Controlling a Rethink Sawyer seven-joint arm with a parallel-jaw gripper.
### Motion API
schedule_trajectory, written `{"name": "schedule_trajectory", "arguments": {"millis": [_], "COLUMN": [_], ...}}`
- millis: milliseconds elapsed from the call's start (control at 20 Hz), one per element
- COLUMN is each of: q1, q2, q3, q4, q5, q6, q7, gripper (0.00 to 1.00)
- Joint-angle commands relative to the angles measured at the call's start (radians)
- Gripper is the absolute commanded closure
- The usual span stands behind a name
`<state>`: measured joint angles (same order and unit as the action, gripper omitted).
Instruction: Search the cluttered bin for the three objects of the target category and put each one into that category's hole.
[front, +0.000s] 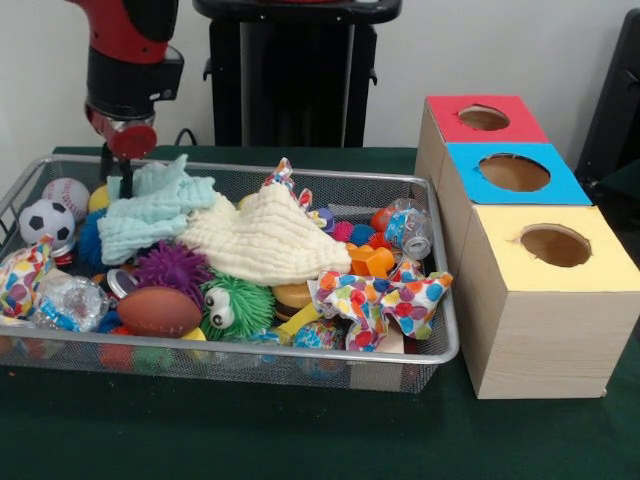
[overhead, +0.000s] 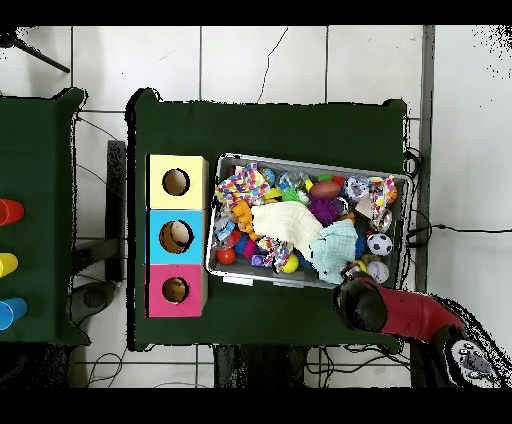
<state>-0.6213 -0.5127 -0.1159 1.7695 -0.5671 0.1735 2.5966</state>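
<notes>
A wire bin (front: 451, 300) holds mixed toys and cloths. A cream cloth (front: 268, 238) lies in the middle, a light blue cloth (front: 150, 205) at the back left, and a polka-dot cloth (front: 385, 300) at the front right. Balls lie around them: a baseball (front: 66, 194), a soccer ball (front: 46, 221), a brown football (front: 158, 311), a purple spiky ball (front: 172, 267) and a green fuzzy ball with eyes (front: 238, 305). My gripper (front: 115, 168) hangs open over the bin's back left corner, just beside the blue cloth, holding nothing. In the overhead view the arm (overhead: 362, 303) covers it.
Three wooden boxes stand to the right of the bin, each with a round hole: red top (front: 483, 118), blue top (front: 514, 172), yellow top (front: 555, 245). Overhead they sit left of the bin (overhead: 400, 180). Coloured cups (overhead: 8, 212) stand on a separate table.
</notes>
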Motion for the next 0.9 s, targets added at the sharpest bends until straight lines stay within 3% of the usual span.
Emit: {"name": "schedule_trajectory", "arguments": {"millis": [50, 350, 550, 800, 900], "q1": [-0.036, -0.17, -0.197, -0.22, -0.23], "q2": [0.041, -0.142, -0.102, -0.175, -0.128], "q3": [0.009, 0.172, 0.198, 0.22, 0.224], "q4": [-0.037, 0.124, 0.111, 0.129, 0.112], "q5": [-0.069, 0.016, -0.014, -0.02, -0.045], "q6": [0.045, 0.204, 0.178, 0.227, 0.184], "q7": [-0.081, -0.185, -0.164, -0.192, -0.172], "gripper": [0.0, 0.0, 0.0, 0.0, 0.0]}}
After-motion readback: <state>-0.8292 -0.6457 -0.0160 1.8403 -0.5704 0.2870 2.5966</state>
